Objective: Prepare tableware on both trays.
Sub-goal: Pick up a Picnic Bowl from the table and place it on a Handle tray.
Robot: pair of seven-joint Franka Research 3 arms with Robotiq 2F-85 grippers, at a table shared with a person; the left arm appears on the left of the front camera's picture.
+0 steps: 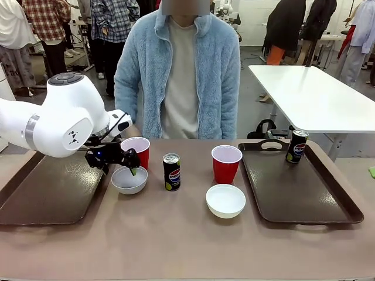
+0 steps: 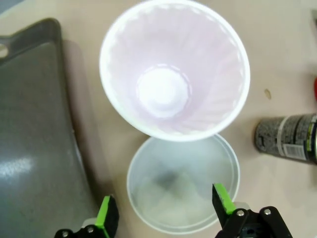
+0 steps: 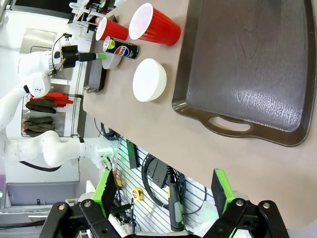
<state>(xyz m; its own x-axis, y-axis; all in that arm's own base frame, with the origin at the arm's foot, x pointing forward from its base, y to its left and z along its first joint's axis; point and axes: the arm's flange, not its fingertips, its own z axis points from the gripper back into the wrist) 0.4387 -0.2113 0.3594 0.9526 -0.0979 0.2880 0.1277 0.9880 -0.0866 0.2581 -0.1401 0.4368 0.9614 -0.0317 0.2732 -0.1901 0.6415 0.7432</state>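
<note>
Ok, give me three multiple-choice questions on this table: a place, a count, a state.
1. Where is the rightmost soda can? A) on the right tray B) in a bowl C) on the left tray
2. How many red cups? A) one B) two C) four
3. The left gripper is: A) shut on a can B) open at the left bowl C) shut on a cup

1 A, it stands by the tray's far rim. 2 B, two show. 3 B, its pads stand apart.
</note>
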